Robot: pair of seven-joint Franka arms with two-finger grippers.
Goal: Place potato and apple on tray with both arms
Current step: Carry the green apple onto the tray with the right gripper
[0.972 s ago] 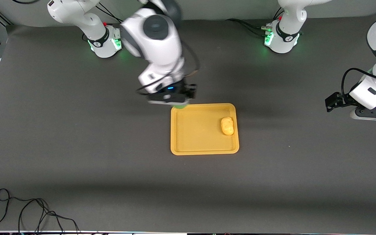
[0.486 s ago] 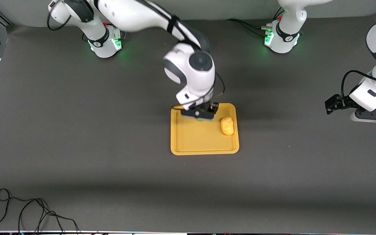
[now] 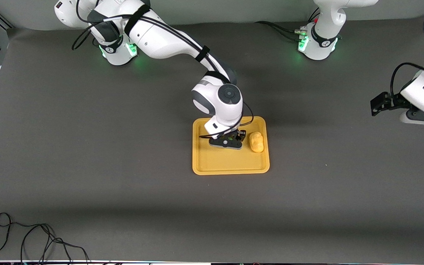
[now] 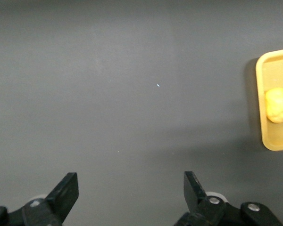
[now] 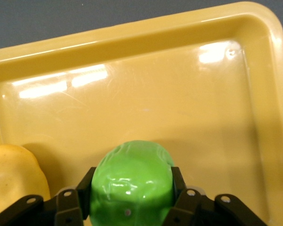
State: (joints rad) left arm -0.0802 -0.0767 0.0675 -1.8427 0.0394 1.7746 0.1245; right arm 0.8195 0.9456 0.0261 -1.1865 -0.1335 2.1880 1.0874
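Right hand low over the tray with the apple in its grip; left hand spread and holding nothing, off at its own end of the bench.

Nearest the front camera, a loose black cable (image 3: pixel 31 239) lies on the dark bench (image 3: pixel 123 191) toward the right arm's end. Farther up, the yellow-orange tray (image 3: pixel 230 167) sits mid-bench, and the potato (image 3: pixel 257 142) rests in it along the rim toward the left arm's end. Just beside the potato, the right hand (image 3: pixel 226 142) hangs low over the tray floor, its fingers (image 5: pixel 68 202) closed against both sides of the green apple (image 5: pixel 132 183); whether the apple touches the tray floor I cannot tell. The left hand (image 4: pixel 131 193) waits over bare bench well apart from the tray, fingers wide apart with nothing between them.
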